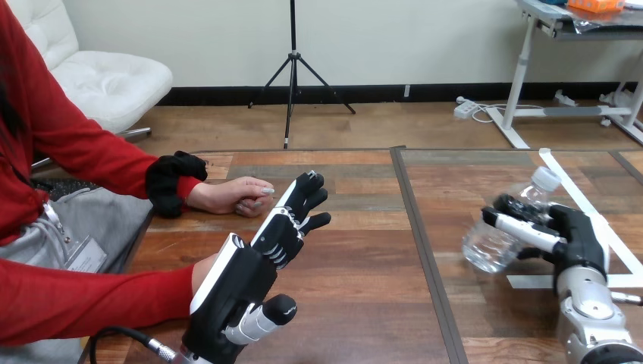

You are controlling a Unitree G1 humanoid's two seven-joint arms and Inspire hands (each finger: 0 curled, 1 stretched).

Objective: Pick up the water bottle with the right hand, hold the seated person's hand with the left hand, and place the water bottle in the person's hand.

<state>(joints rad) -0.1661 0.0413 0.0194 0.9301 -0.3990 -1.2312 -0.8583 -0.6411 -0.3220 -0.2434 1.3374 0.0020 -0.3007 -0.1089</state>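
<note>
Head view: right hand (570,236) grips the water bottle (489,247), left hand (244,279) spread open.

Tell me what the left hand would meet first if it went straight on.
Probably nothing: the black-and-white left hand points just beside the person's hand, over bare brown wooden table; depth unclear.

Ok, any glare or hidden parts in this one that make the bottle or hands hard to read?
Head view: light is even, no strong glare on the table; the clear water bottle lets wood show through, its middle covered by the right hand; the left hand blocks what lies past the person's nearer wrist.
</note>
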